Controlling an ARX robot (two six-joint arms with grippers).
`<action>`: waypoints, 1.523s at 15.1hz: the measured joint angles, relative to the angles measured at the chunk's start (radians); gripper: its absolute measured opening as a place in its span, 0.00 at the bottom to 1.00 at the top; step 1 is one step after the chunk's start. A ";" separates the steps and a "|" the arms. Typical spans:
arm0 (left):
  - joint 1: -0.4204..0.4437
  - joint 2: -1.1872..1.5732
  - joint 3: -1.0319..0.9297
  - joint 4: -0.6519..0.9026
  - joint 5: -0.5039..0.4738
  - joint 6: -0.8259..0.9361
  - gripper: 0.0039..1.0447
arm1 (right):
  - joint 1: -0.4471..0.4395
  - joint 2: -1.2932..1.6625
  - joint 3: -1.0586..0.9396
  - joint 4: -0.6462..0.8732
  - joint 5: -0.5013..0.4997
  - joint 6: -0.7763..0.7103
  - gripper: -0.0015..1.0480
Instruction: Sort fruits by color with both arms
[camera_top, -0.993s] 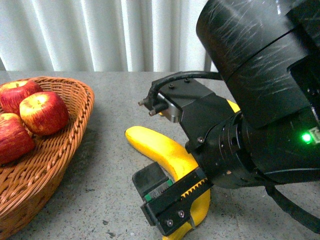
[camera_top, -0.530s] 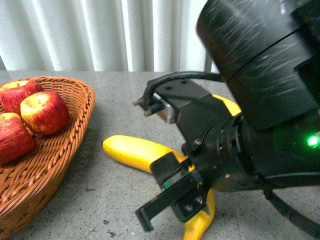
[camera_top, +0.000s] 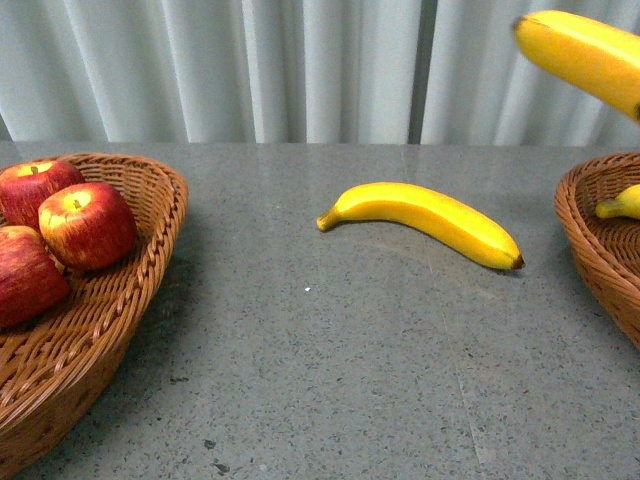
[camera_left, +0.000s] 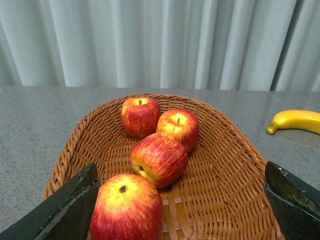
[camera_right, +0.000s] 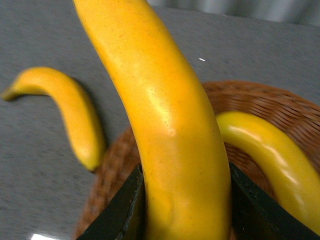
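The held banana sat clamped in my right claw, jaws tight on both its sides, high over the right wicker basket. A second banana lay inside that basket. A third banana lay alone mid-table, well apart from both baskets. My left claw hung spread wide, gripping nothing, over the left basket with four apples in it. The grey speckled tabletop ran open between the baskets. A pale pleated curtain backed the far edge.
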 joint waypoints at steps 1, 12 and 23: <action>0.000 0.000 0.000 0.000 0.000 0.000 0.94 | -0.077 -0.014 -0.020 -0.029 0.001 -0.056 0.38; 0.000 0.000 0.000 0.000 0.000 0.000 0.94 | 0.242 0.029 0.121 0.027 -0.030 -0.042 0.94; 0.000 0.000 0.000 0.000 0.000 0.000 0.94 | 0.386 0.664 0.739 -0.257 0.003 -0.153 0.94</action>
